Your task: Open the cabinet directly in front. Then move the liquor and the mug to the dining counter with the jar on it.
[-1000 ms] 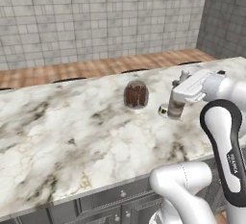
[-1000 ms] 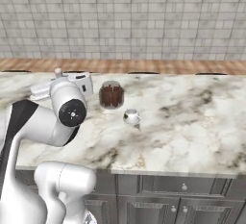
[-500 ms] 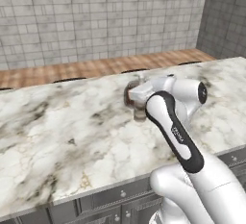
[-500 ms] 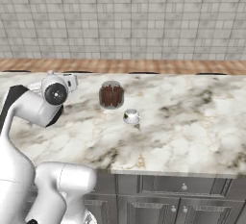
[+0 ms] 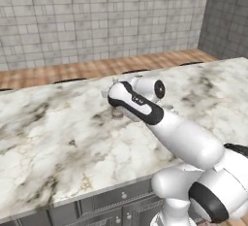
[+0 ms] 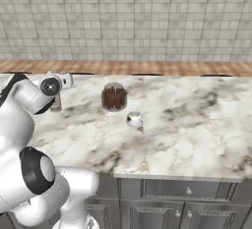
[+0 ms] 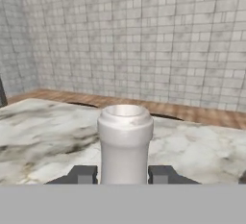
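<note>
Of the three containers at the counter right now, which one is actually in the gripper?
The liquor: its pale neck sits between the gripper fingers. The jar and mug stand free on the counter.

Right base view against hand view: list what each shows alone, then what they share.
Right base view alone: the jar with dark contents, and the mug in front of it, both standing on the dining counter, plus grey drawer fronts below. Hand view alone: the liquor bottle's neck and open mouth up close, between the gripper fingertips. Shared: the marble counter top, the wooden floor, and the tiled wall.
</note>
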Controlling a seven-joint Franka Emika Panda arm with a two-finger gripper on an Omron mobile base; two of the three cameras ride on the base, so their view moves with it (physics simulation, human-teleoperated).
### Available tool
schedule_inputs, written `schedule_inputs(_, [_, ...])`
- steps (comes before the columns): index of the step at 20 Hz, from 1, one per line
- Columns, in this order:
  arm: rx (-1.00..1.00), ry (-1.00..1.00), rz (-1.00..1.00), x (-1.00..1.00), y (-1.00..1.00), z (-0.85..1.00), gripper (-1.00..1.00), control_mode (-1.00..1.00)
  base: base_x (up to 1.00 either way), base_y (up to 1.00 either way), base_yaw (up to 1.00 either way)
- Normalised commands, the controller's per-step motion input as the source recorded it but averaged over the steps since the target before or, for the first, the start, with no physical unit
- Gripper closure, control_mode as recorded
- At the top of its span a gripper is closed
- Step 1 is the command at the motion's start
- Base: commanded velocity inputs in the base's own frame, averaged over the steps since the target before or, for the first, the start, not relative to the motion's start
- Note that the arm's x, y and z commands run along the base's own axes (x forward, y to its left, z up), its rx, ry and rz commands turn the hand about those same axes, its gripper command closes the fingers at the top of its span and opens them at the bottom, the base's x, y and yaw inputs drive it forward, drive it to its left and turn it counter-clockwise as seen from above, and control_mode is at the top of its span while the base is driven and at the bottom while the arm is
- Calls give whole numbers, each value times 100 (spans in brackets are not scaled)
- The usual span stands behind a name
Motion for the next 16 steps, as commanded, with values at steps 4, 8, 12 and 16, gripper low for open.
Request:
schedule_inputs(4, [-6, 0, 0, 72, 2, -55, 100, -100, 0, 0, 0])
schedule_inputs(8, [-2, 0, 1, 57, -4, -60, 100, -100, 0, 0, 0])
schedule_inputs(12, [0, 1, 0, 55, -7, -37, 100, -100, 0, 0, 0])
schedule_inputs(16, [3, 0, 0, 42, -21, -32, 100, -100, 0, 0, 0])
